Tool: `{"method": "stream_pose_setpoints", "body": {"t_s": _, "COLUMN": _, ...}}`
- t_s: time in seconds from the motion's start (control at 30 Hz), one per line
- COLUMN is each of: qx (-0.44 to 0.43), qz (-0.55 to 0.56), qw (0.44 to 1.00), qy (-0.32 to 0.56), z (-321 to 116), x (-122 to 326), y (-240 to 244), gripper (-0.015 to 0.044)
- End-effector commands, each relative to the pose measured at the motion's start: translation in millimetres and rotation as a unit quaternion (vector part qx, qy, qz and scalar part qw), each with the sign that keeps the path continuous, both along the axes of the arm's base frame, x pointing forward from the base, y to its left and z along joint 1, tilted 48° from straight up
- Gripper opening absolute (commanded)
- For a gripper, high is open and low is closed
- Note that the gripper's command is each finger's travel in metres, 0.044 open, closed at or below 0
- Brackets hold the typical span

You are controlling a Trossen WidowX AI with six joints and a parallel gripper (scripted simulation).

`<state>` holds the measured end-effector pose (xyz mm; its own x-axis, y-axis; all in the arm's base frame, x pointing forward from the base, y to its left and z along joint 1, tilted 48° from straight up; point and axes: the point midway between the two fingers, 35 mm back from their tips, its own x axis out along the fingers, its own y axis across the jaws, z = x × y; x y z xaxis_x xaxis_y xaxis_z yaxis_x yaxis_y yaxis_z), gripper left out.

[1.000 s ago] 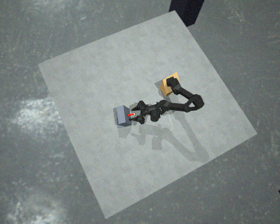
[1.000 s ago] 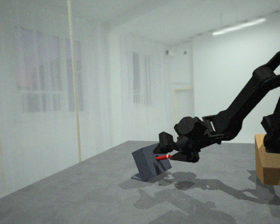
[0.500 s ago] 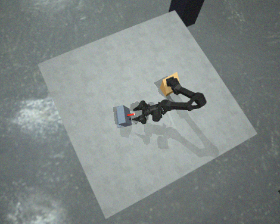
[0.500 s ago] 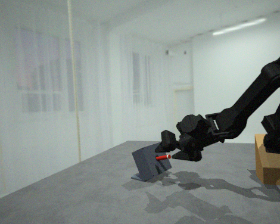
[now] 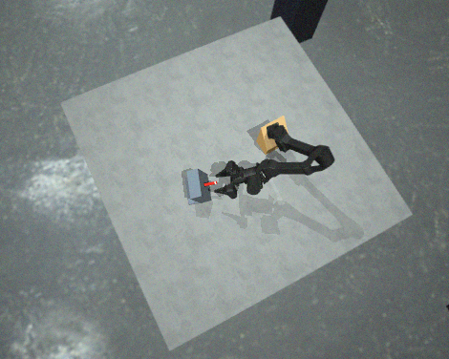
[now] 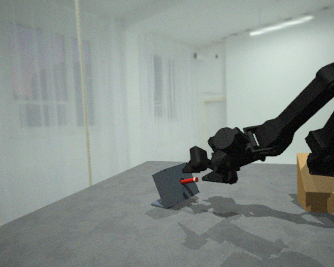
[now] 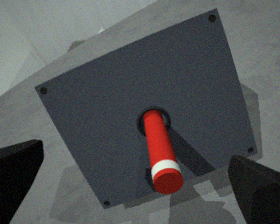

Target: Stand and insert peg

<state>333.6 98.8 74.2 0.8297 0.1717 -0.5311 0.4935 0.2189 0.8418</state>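
Note:
The red peg (image 5: 209, 183) (image 6: 187, 181) (image 7: 159, 140) sits in the hole (image 7: 167, 119) of the sloped panel (image 5: 193, 183) (image 6: 167, 186) (image 7: 100, 115). Its white band is at the outer end, and a good length of it sticks out of the dark face. Its plain end is hidden inside the hole; how deep it reaches cannot be seen. My gripper (image 5: 216, 183) (image 6: 192, 175) (image 7: 138, 157) is wide open and empty, backed off from the panel, with a fingertip to each side of the peg's outer end in the wrist view and a gap to the peg on both sides.
The arm reaches over the grey table (image 5: 158, 119) (image 6: 89, 241) from its orange base block (image 5: 267, 143) (image 6: 316, 202). The arm's shadows fall on the table beside the panel. A dark post (image 5: 301, 16) stands beyond the table's far corner in the top view.

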Motion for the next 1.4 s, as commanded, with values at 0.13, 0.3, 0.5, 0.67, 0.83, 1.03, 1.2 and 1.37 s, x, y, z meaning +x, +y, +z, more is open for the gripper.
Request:
{"method": "stream_pose_setpoints", "body": {"t_s": 0.13, "qx": 0.000, "qz": -0.002, "qw": 1.000, "qy": 0.002, "z": 2.9, "x": -5.2, "y": -1.4, "gripper": 0.0440}}
{"method": "stream_pose_setpoints", "body": {"t_s": 0.3, "qx": 0.000, "qz": -0.002, "qw": 1.000, "qy": 0.001, "z": 5.5, "x": -8.2, "y": -1.9, "gripper": 0.0440}}
{"method": "stream_pose_setpoints", "body": {"t_s": 0.5, "qx": 0.000, "qz": -0.002, "qw": 1.000, "qy": 0.001, "z": 8.6, "x": -11.7, "y": -2.4, "gripper": 0.0440}}
{"method": "stream_pose_setpoints", "body": {"t_s": 0.67, "qx": 0.000, "qz": -0.002, "qw": 1.000, "qy": 0.001, "z": 11.2, "x": -14.7, "y": -2.9, "gripper": 0.0440}}
{"method": "stream_pose_setpoints", "body": {"t_s": 0.83, "qx": 0.000, "qz": -0.002, "qw": 1.000, "qy": 0.001, "z": 13.7, "x": -17.6, "y": -3.3, "gripper": 0.0440}}
{"method": "stream_pose_setpoints", "body": {"t_s": 1.03, "qx": 0.000, "qz": -0.002, "qw": 1.000, "qy": 0.000, "z": 16.6, "x": -21.2, "y": -3.9, "gripper": 0.0440}}
{"method": "stream_pose_setpoints", "body": {"t_s": 1.2, "qx": 0.000, "qz": -0.001, "qw": 1.000, "qy": 0.000, "z": 19.0, "x": -24.2, "y": -4.4, "gripper": 0.0440}}
{"method": "stream_pose_setpoints", "body": {"t_s": 1.37, "qx": 0.000, "qz": -0.001, "qw": 1.000, "qy": 0.000, "z": 21.4, "x": -27.2, "y": -4.9, "gripper": 0.0440}}
